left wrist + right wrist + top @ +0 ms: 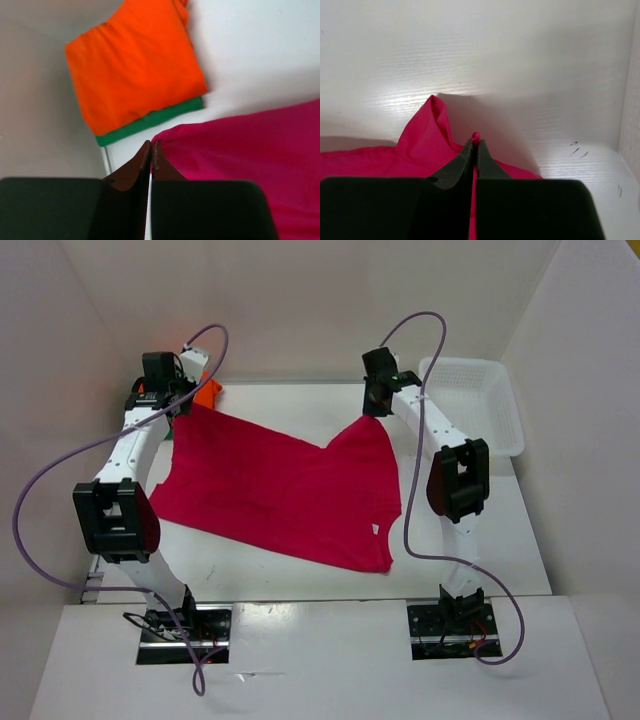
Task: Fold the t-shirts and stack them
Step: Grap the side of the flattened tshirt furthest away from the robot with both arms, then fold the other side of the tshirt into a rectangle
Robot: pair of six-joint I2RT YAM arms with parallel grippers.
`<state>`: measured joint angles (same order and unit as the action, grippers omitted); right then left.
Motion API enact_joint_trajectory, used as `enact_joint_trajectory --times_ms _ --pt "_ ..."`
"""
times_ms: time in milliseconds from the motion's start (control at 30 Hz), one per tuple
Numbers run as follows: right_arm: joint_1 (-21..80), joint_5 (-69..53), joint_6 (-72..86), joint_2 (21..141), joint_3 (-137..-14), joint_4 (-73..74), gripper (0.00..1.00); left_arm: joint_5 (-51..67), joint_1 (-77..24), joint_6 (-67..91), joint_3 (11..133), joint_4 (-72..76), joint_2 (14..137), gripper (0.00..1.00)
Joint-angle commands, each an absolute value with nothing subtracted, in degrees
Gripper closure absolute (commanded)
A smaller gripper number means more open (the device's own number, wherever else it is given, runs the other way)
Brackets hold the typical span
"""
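Note:
The magenta-red t-shirt [280, 490] lies spread across the middle of the table, its far edge lifted at two points. My left gripper [183, 400] is at the shirt's far left corner, shut [151, 144] on the edge of the magenta-red cloth [250, 155]. My right gripper [372, 412] is shut [475, 142] on a pinch of the same shirt [425, 145], and a nub of cloth shows past its tips. Behind the left gripper, the folded orange t-shirt [135, 65] sits on top of the folded green t-shirt [150, 121]. Only a sliver of the orange t-shirt [207, 392] shows from above.
A white mesh basket [512, 410] stands at the far right corner of the table. White walls close in the back and both sides. The folded stack sits tight in the far left corner against the wall.

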<state>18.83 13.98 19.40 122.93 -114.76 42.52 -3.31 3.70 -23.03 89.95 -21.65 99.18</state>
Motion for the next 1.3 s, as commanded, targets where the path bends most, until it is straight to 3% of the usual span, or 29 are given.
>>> enact_joint_trajectory --times_ms 0,367,633,933,1267 --pt "17.8 16.4 18.6 120.8 -118.7 44.0 1.00 -5.2 5.4 -25.8 94.6 -15.8 102.4 1.00" --pt "17.2 16.3 18.6 117.1 -117.9 43.9 1.00 -5.1 6.6 -28.1 95.3 -12.4 108.5 1.00" --pt "17.2 8.4 20.4 104.3 -99.0 37.5 1.00 0.7 7.7 -29.8 94.7 -15.2 107.9 0.99" --pt "24.0 1.4 31.9 87.6 -67.1 32.8 1.00 4.8 15.4 -36.1 74.5 -14.7 99.1 0.99" --pt "26.0 1.9 35.2 84.9 -60.1 32.7 1.00 3.3 16.6 -38.9 68.5 -12.1 99.2 0.99"
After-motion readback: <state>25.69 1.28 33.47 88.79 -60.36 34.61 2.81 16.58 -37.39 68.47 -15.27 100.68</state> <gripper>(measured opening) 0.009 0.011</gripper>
